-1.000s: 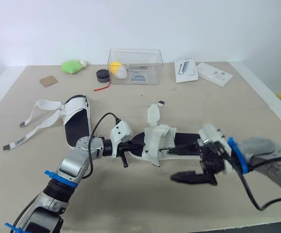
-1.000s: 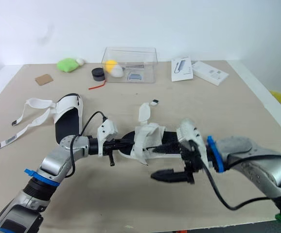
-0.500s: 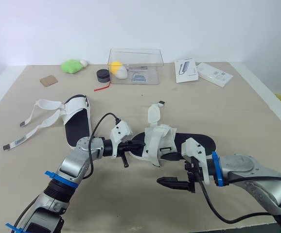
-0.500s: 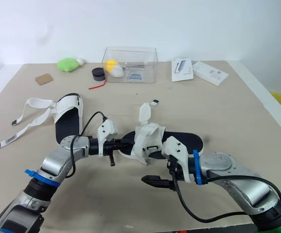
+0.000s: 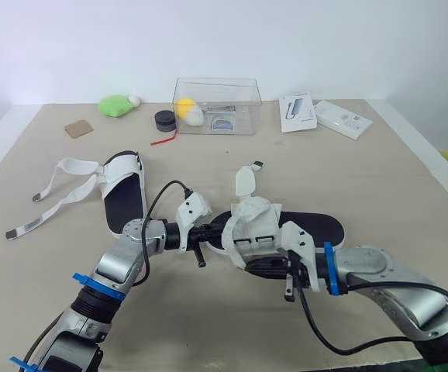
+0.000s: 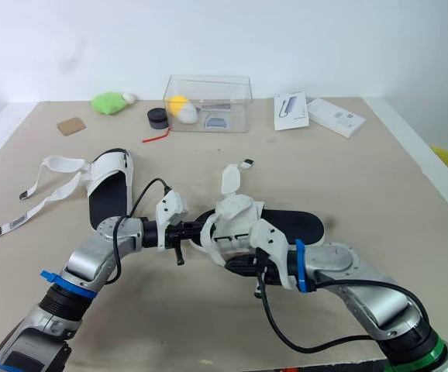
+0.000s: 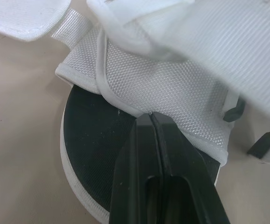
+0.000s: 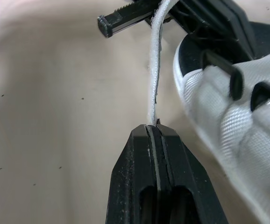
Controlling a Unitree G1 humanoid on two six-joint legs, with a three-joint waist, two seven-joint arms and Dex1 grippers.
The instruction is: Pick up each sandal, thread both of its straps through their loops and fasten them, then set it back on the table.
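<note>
White sandals [image 5: 122,195], two; clear box [image 5: 215,105], one.

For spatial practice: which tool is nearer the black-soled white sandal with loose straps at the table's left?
Left. The left tool, resting on the black-soled middle sandal, sits right of the loose-strapped sandal; the right tool, pinching a white strap, is farther right.

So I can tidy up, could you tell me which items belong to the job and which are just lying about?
Job: middle sandal, its strap in the right pincer, left pincer, second sandal.
Lying about: clear box, green toy, black pot, cardboard piece, two white cartons.
</note>
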